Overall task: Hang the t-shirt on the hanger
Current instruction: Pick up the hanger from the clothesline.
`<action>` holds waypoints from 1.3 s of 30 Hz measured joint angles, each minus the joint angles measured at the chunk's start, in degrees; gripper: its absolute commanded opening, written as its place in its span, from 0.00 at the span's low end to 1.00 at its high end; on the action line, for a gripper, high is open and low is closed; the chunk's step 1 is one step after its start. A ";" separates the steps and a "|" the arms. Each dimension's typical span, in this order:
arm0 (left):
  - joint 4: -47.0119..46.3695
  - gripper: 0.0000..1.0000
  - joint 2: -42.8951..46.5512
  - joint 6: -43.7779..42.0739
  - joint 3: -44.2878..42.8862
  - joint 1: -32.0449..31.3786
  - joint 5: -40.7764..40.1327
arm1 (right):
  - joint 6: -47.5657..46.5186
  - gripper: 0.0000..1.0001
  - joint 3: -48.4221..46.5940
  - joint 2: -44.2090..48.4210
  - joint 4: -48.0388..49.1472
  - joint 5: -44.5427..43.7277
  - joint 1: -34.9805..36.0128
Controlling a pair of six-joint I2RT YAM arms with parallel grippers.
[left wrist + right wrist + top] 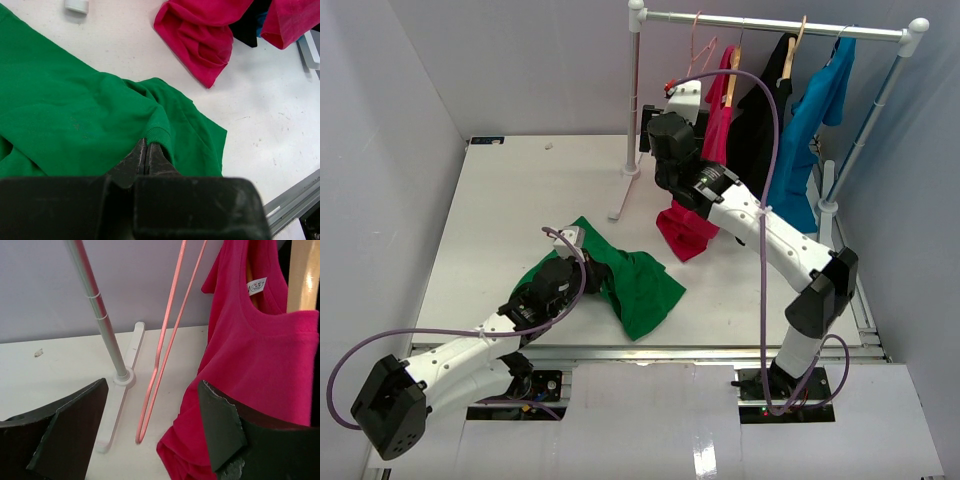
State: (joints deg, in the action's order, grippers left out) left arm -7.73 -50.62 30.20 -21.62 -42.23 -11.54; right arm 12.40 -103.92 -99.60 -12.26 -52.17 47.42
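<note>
The green t-shirt (635, 285) lies crumpled on the white table in front of the left arm, and it fills much of the left wrist view (75, 115). My left gripper (588, 274) is shut on a ribbed edge of the shirt (147, 143), raised above the table. The thin pink wire hanger (700, 48) hangs from the rack rail at the back. In the right wrist view the hanger (165, 347) hangs edge-on straight ahead. My right gripper (152, 385) is open and empty, its jaws wide on either side of the hanger, apart from it; in the top view it (672, 125) is raised beside the rack.
A white clothes rack (770, 22) stands at the back right with a magenta-red shirt (705, 180), a black garment (760, 120) and a turquoise shirt (810, 130) hanging on it. Its left post (97, 315) and foot (120, 405) are close to my right gripper. The magenta shirt (260, 365) touches the right finger.
</note>
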 measured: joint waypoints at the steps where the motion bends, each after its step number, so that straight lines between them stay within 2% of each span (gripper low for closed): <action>1: -0.08 0.00 0.16 0.00 0.01 -0.03 0.01 | -0.02 0.75 -0.99 -1.27 0.07 0.03 -0.61; 7: -0.04 0.00 1.33 0.00 0.16 -0.53 -0.01 | -0.90 0.70 -2.61 -5.08 -0.36 0.26 -3.13; 19: -0.06 0.00 1.58 -0.03 0.19 -0.90 -0.09 | -4.21 0.40 -4.26 -7.53 -0.69 -0.10 -4.07; 23: -0.04 0.00 1.54 -0.17 0.19 -1.02 -0.24 | -5.69 0.26 -4.26 -7.51 -0.82 -0.35 -4.08; 25: -0.04 0.00 1.54 -0.17 0.19 -1.02 -0.28 | -6.59 0.15 -4.26 -7.51 -0.86 -0.44 -4.08; 31: -0.04 0.00 1.56 -0.17 0.19 -1.08 -0.29 | -9.54 0.08 -4.25 -7.20 -0.86 0.05 -4.75; 39: 0.00 0.00 1.68 -0.13 0.19 -1.13 -0.30 | -16.09 0.08 -4.26 -4.51 -0.82 2.61 -5.42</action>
State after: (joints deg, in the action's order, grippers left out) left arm -7.73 -48.94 30.06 -21.43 -43.35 -11.84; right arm -3.69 -108.18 -104.11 -13.08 -49.56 42.00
